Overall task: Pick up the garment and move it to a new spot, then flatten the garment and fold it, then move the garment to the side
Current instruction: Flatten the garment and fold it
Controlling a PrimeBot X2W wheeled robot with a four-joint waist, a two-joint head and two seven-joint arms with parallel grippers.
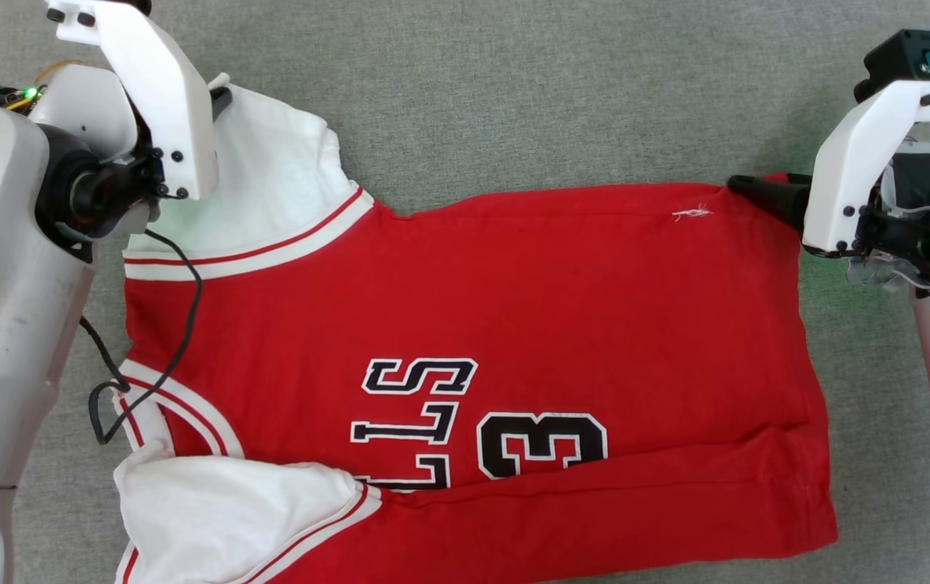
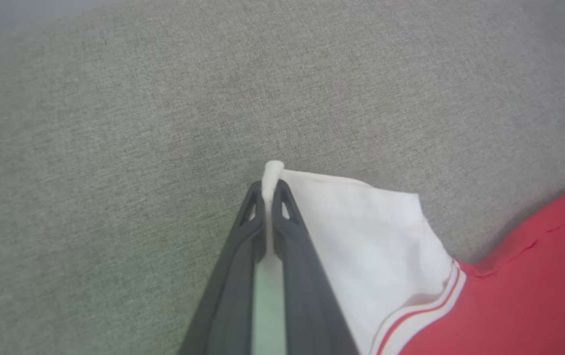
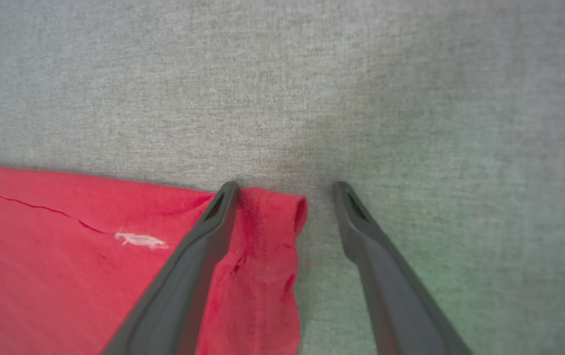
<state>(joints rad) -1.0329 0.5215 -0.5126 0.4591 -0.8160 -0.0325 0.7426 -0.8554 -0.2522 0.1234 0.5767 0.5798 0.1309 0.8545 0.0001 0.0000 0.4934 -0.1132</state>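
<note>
Two dark fingers of the left gripper (image 2: 268, 190) were pressed together on the tip of a white sleeve (image 2: 361, 231), and in the left wrist view a small nub of cloth poked out past their ends. From the head camera that grip was almost wholly hidden behind the arm's white bracket (image 1: 165, 97), with a dark sliver showing beside the sleeve. The garment (image 1: 465, 284) lay spread sideways on the grey surface (image 1: 514, 97), neck end toward the robot's left and hem toward its right. Its near edge was cut off by the bottom of the head view. A red fold along that side covered the lower parts of the black letters (image 1: 416, 422), so the word could not be read whole. A second sleeve (image 1: 230, 503) lay bunched at the lower left, partly out of frame. The right gripper (image 3: 285, 187) stood at the far right corner of the hem with its fingers set wide apart. The right wrist view showed one finger lying over the red cloth, the rolled corner between the two, and the other finger over bare grey, with nothing pinched. In the head view those fingers were a dark stub behind the wrist, so their spread could not be judged there. A white thread (image 1: 691, 213) sat near the garment's far edge.
</note>
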